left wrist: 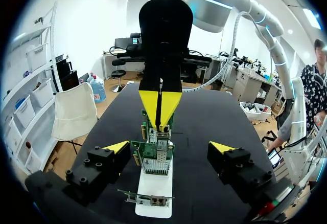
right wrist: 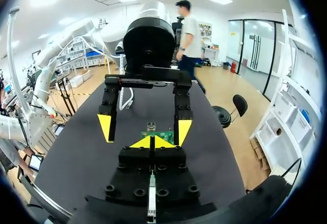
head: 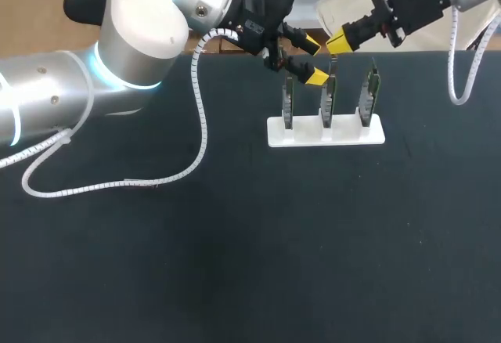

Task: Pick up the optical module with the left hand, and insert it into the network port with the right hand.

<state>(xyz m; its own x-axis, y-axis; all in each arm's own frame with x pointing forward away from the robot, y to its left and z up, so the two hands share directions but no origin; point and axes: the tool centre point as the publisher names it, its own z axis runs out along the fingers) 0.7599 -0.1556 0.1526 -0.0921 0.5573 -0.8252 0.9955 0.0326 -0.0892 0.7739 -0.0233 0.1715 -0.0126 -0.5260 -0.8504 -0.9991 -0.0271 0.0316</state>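
While the right gripper (head: 338, 44) hangs over the middle of the white stand (head: 305, 133), its yellow tips are shut on nothing, just above a slender piece at the middle card, taken here to be the optical module (head: 333, 63).

Left gripper (head: 315, 59): spread wide and holding nothing. It sits above the stand, between the left and middle cards. In the left wrist view its two fingers flank the row of cards.

Three green cards stand upright in the white stand. Whether the module's lower end touches the middle card cannot be told.

Step in hand, as judged: pick-up and hand-over are done, and insertion by the right arm is begun but not finished. The silver cage (left wrist: 156, 163) on the middle card is probably the network port.

Next move, as judged: push down with the shut tips on the module's upper end until it seats. The open left gripper is close beside the right one above the stand and should be kept apart from it so as not to be struck.
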